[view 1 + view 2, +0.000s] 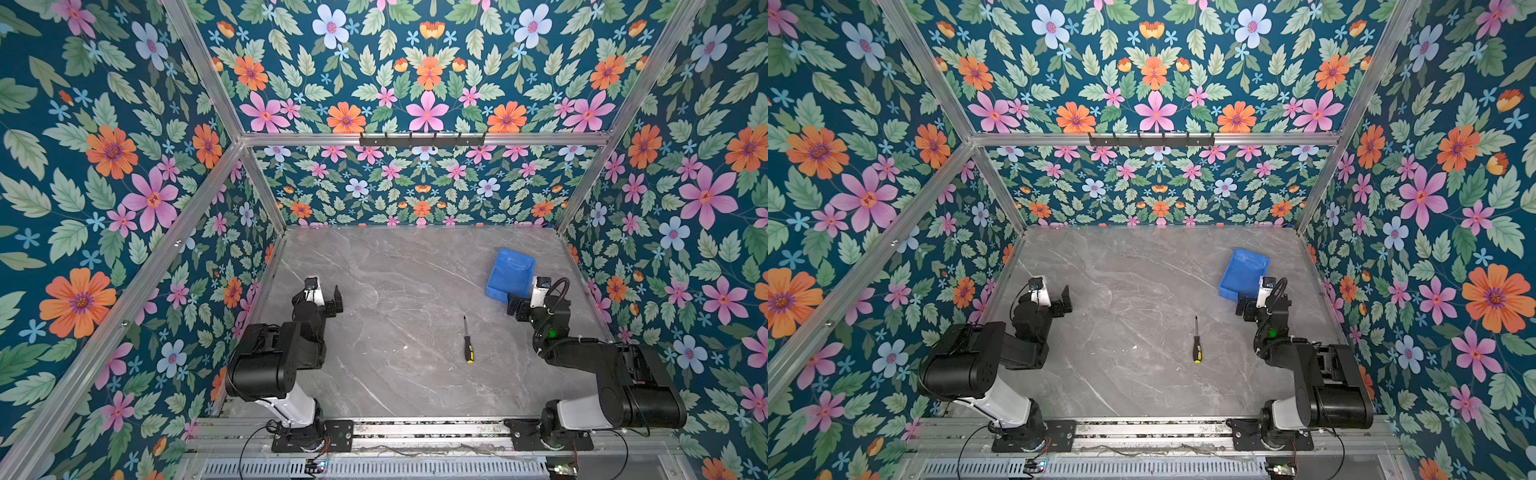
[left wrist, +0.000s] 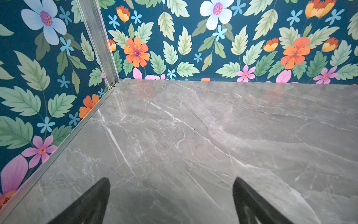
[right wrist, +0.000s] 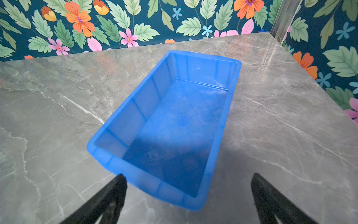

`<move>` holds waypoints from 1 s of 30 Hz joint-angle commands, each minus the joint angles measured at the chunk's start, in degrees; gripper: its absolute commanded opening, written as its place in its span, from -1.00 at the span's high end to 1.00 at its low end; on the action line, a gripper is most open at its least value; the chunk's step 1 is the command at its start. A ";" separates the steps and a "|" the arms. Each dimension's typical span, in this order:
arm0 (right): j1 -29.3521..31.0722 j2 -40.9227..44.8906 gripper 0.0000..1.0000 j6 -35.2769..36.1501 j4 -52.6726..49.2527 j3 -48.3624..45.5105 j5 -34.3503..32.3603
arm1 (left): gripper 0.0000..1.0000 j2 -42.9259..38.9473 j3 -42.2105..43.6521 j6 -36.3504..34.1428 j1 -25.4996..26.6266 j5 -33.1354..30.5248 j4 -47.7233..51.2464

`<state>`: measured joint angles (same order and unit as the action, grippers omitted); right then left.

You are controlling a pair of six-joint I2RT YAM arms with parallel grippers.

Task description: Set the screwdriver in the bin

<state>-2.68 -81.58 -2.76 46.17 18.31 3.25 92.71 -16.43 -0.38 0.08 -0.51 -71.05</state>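
Observation:
The screwdriver [image 1: 467, 341] [image 1: 1197, 344] lies on the grey marble table between the two arms. Its yellow-ended black handle points toward the front edge and its shaft points away. The blue bin [image 1: 510, 270] [image 1: 1244, 271] stands empty at the back right; in the right wrist view its rim [image 3: 203, 56] and inside are plain. My right gripper [image 1: 532, 297] [image 1: 1260, 297] [image 3: 188, 176] is open just in front of the bin's near end and holds nothing. My left gripper [image 1: 320, 291] [image 1: 1044, 293] [image 2: 171, 180] is open over bare table at the left. Neither wrist view shows the screwdriver.
Flowered walls with aluminium frame posts [image 2: 100, 44] close in the table on three sides. A black hook rail [image 1: 422, 139] hangs on the back wall. Both arm bases sit on the front rail [image 1: 415, 428].

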 commanded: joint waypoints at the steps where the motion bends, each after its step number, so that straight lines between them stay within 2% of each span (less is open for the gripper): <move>1: 0.07 0.05 -0.98 -0.24 2.79 -0.24 -0.35 | -1.00 -0.13 -0.01 0.12 -0.05 -0.28 -0.58; 21: 0.08 1.31 -0.99 -0.55 1.59 -0.03 -0.76 | -1.00 -0.20 0.21 0.13 -0.07 -0.17 -0.84; 26: 0.03 5.86 -0.99 -0.68 -3.29 0.45 -0.81 | -1.00 -2.85 2.17 -1.06 0.01 2.56 -2.72; 30: 0.10 10.81 -0.99 -0.66 -15.21 3.40 0.55 | -1.00 -8.62 2.80 -2.42 0.15 6.19 1.52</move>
<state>-2.63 -72.55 -2.85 38.59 20.29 2.90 86.48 -13.74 -1.30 0.16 2.15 -70.70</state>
